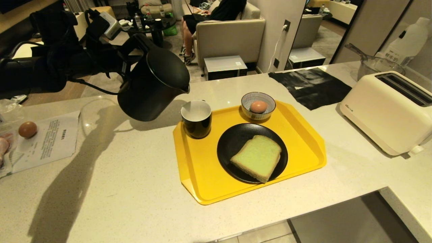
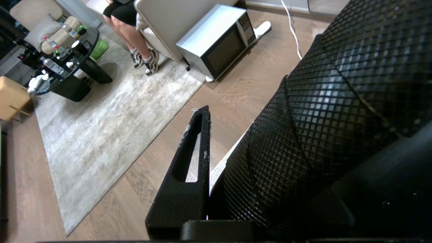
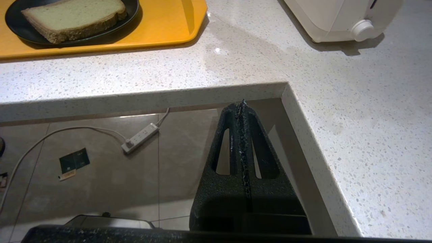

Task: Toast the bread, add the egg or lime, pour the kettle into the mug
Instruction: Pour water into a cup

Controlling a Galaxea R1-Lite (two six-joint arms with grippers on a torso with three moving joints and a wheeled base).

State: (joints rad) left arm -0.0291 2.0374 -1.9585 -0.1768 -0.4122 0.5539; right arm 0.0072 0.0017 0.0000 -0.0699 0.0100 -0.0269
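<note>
- Your left gripper (image 1: 130, 65) is clamped on the handle of the tall matte black cylindrical kettle (image 1: 153, 87), holding it in the air above the pale speckled stone counter (image 1: 135, 175), tipped so its spout points at the mug.
- The short glossy black mug with a white inside (image 1: 196, 118) stands upright in the far left corner of the yellow plastic tray (image 1: 202, 175), just beside the kettle's spout.
- The pale green bread slice with a tan crust (image 1: 257, 157) lies flat on a round black plate (image 1: 233, 141) in the tray's middle.
- The small orange-brown egg (image 1: 258, 106) sits in a blue-and-white striped bowl (image 1: 266, 99) at the tray's far edge.
- Your right gripper (image 3: 243, 103) is held higher than the counter top, just out past its near edge, its fingers pressed together on nothing.
- A cream two-slot toaster (image 1: 388, 111) stands at the counter's right edge.
</note>
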